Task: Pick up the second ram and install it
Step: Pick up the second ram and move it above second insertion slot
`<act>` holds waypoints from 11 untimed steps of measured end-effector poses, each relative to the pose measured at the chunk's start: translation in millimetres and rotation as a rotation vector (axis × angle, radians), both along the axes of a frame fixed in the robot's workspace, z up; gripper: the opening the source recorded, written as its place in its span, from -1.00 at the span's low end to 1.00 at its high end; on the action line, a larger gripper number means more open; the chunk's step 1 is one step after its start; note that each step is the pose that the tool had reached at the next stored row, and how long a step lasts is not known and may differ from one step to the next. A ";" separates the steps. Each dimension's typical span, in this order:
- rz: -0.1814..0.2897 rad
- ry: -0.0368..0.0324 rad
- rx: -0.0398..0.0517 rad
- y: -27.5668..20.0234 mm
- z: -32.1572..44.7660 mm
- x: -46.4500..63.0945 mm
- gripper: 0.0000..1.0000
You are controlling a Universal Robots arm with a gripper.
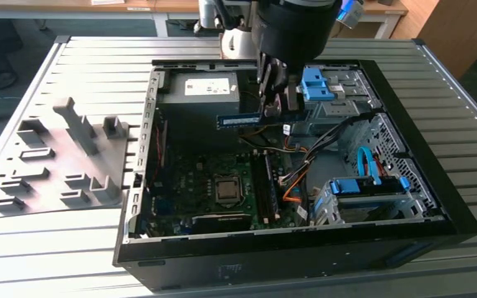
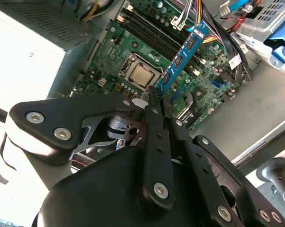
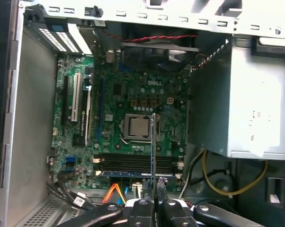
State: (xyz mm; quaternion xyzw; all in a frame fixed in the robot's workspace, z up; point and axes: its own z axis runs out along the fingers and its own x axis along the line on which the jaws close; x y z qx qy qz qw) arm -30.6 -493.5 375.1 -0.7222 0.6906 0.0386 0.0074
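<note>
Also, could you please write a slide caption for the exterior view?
Gripper holds the second ram above the motherboard of the open computer case.

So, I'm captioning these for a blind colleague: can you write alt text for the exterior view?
A robot arm's end effector holds a blue-green memory stick near its middle above the motherboard of an open computer case lying on a slatted metal table. A grey moulded tray sits on the table at the exterior view's left.

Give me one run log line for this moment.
gripper: shut on memory stick | stick: held above motherboard over open computer case | install: not yet seated
</note>
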 end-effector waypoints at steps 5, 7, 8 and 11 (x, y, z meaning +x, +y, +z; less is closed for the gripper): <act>0.000 -0.0001 0.0001 -3.1 -5.4 0.0 -0.73; 0.000 0.0000 0.0000 -3.9 -6.9 -0.1 -0.73; 0.000 0.0000 0.0001 -4.2 -7.6 -0.1 -0.73; 0.000 -0.0001 0.0001 -5.0 -9.2 -0.1 -0.73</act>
